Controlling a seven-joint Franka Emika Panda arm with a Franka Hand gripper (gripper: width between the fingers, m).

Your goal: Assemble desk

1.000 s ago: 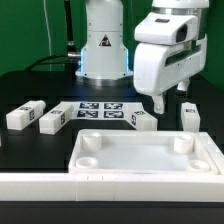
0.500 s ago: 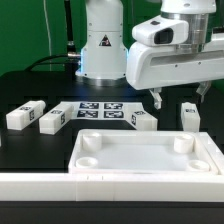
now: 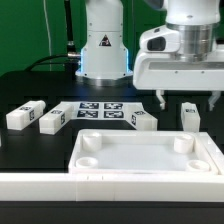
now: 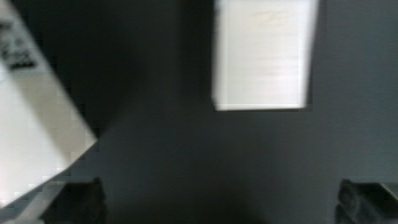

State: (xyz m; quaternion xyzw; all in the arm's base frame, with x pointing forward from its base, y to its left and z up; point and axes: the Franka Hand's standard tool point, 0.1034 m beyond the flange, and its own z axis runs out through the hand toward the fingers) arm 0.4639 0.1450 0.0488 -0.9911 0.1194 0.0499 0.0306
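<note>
The white desk panel (image 3: 145, 158) lies flat at the front, rim and round corner sockets up. Several white tagged legs lie behind it: two at the exterior view's left (image 3: 25, 115) (image 3: 52, 119), one in the middle (image 3: 145, 120) and one at the right (image 3: 189, 117). My gripper (image 3: 188, 99) hangs open and empty just above the right leg, fingers spread to either side of it. In the wrist view, my gripper (image 4: 217, 205) shows dark fingertips (image 4: 71, 203) over black table. One white leg (image 4: 267, 55) lies ahead of them, untouched.
The marker board (image 3: 100, 111) lies flat between the legs, before the robot base (image 3: 104, 45). A long white rail (image 3: 110, 188) edges the table's front. Another white part (image 4: 36, 120) with a dark mark shows at the wrist view's edge; which part it is I cannot tell.
The gripper has turned about its vertical axis and shifted toward the exterior view's right. Both fingers now show spread over the right leg. No part has moved.
</note>
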